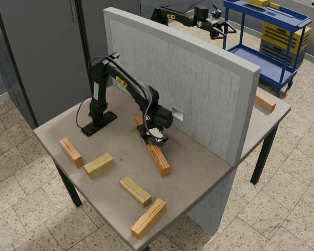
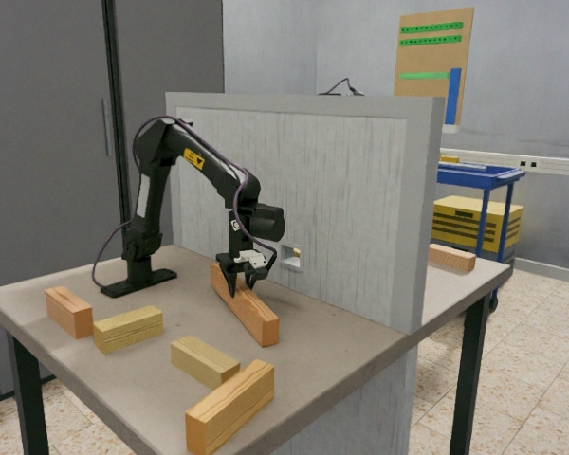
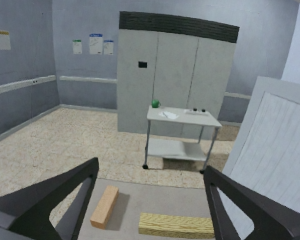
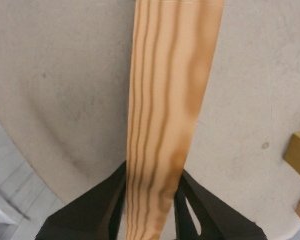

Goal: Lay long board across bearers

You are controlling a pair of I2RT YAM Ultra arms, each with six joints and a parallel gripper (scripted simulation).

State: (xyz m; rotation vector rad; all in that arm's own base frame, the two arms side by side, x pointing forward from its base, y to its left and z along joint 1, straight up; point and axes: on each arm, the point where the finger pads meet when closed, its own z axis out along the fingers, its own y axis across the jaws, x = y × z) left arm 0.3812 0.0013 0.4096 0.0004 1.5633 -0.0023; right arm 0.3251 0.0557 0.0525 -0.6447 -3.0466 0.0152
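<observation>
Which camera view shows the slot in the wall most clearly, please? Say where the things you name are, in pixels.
The exterior view: the slot [image 1: 178, 113] [image 2: 292, 257] stands unblocked and one sees through it. The top view shows it at a steeper angle; neither wrist view shows it.

The grey panel wall [image 1: 178, 72] [image 2: 323, 171] [image 3: 275, 140] [image 4: 20, 162] blocks the way across, with its small slot [image 1: 178, 113] [image 2: 292, 257] [image 4: 2, 207] offering a narrow passage low down

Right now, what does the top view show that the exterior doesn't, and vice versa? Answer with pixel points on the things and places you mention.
Top only: the left gripper [image 1: 230, 31], beyond the wall.
Exterior only: the tan wall panel [image 2: 430, 59] with green strips [image 2: 431, 40] and a blue strip [image 2: 452, 98].
Both: the grey panel wall [image 1: 178, 59] [image 2: 300, 171] and its slot [image 1: 178, 113] [image 2: 292, 257], the long board [image 1: 158, 159] [image 2: 255, 313], the right gripper [image 1: 153, 143] [image 2: 240, 290] at the board, and the blue cart [image 1: 286, 58] [image 2: 483, 220].
</observation>
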